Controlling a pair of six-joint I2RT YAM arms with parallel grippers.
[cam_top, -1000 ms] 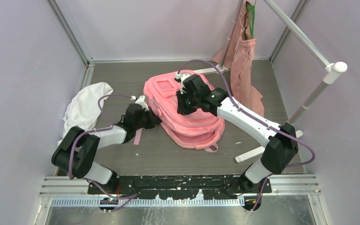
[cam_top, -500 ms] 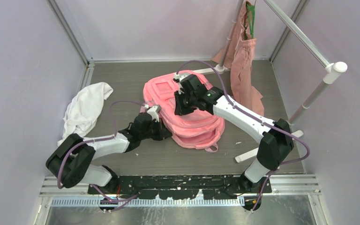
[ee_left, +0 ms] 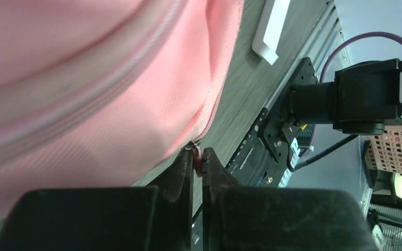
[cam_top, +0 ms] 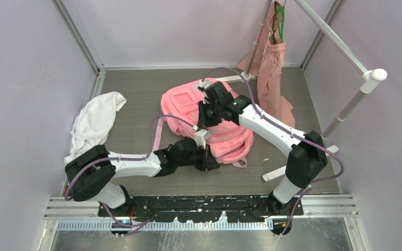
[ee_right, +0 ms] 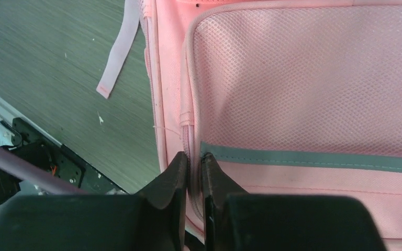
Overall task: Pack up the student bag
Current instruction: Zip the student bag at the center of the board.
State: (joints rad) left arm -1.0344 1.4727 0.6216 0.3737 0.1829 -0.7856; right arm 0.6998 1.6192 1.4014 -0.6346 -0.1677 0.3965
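Student bag (cam_top: 180,104): lay flat in the middle of the bench (cam_top: 136,94), front pockets up, and both arms were working on it!
Pink tote (cam_top: 272,68): hung from the rack (cam_top: 345,110) at the back right, just beside the bag and untouched.
White cloth (cam_top: 97,120): sat heaped by the left wall, well apart from the bag, with none of it inside.
Right claw (ee_right: 194,157): was on top of the bag, fingers drawn together on a fold of fabric at the corner of the mesh pocket (ee_right: 303,78). I judged it was pinning the bag down.
Left claw (ee_left: 198,157): was low at the bag's near edge, tips nipped tight on the small zip pull (ee_left: 194,150).
Progress: early, by my reading. The zip was in hand and nothing was visibly packed. Whether the compartment gaped open, I could not tell.
Left to do: likely run the zip, load the contents and close up.
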